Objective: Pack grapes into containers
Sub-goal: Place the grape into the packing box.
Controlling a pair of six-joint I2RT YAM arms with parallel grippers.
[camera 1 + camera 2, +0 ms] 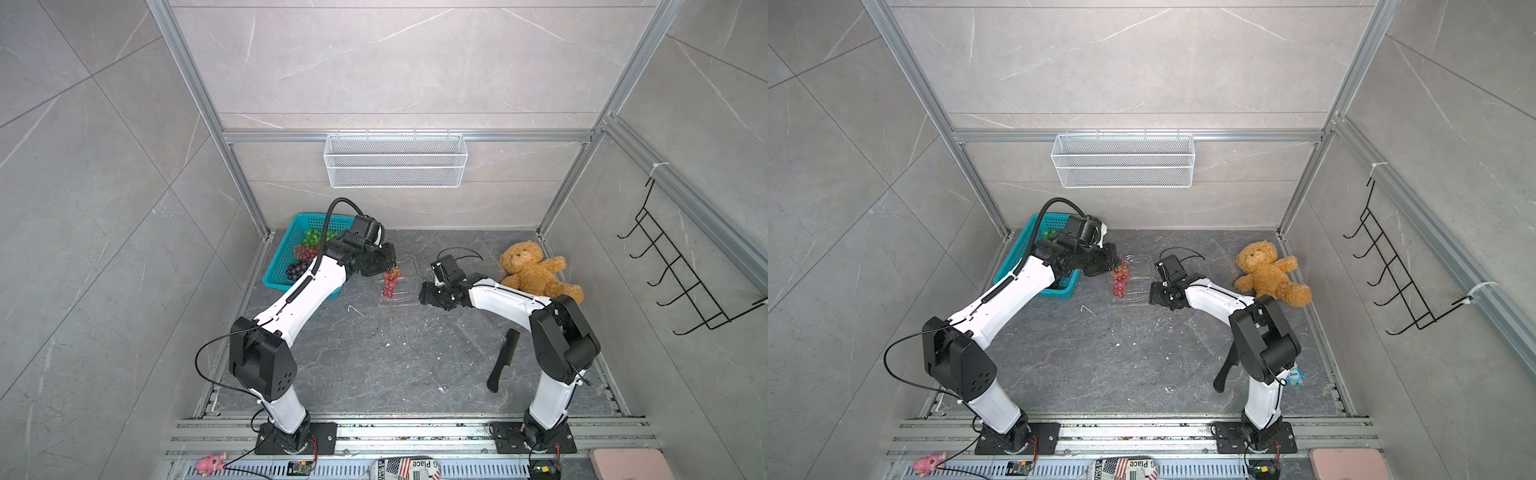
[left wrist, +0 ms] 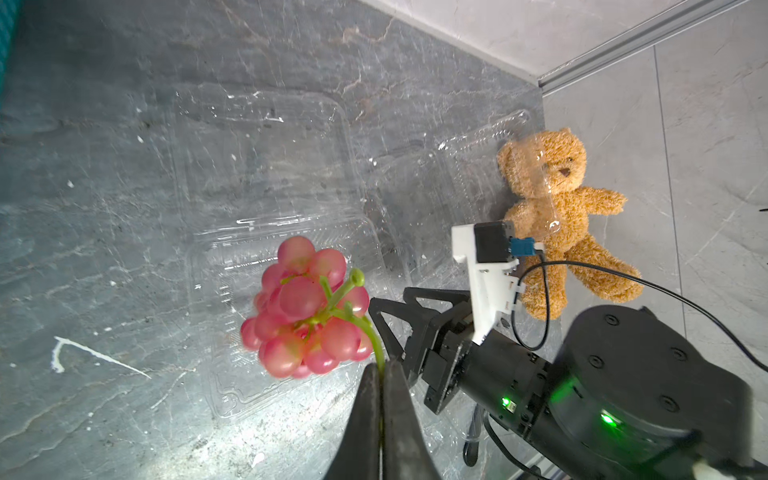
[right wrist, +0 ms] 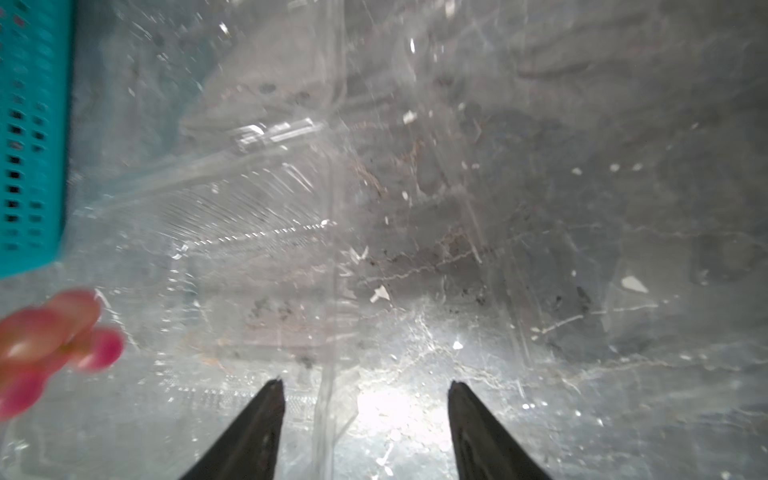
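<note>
Translucent red berries, glossy, on a green plastic stem: the red bunch (image 2: pixel 307 316) hangs clear of the table, just above the tray of an open clear container (image 2: pixel 216 299). The container lies mid-table, right of the teal basket (image 1: pixel 286 257). In the basket are a green bunch (image 1: pixel 312 237), another red one and a dark purple bunch (image 1: pixel 296 272). A second clear container (image 2: pixel 457 166) lies farther right, toward the teddy bear (image 1: pixel 536 270).

Left arm reaches from its near-left base across the basket's near corner. Left gripper (image 2: pixel 380 368) has its jaws pressed together on the stem's end.

Right arm is bent at the elbow, forearm pointing left. Right gripper (image 3: pixel 365 382) sits low at the container's right edge, jaws spread, with a clear plastic wall between them. Contact is unclear.
</note>
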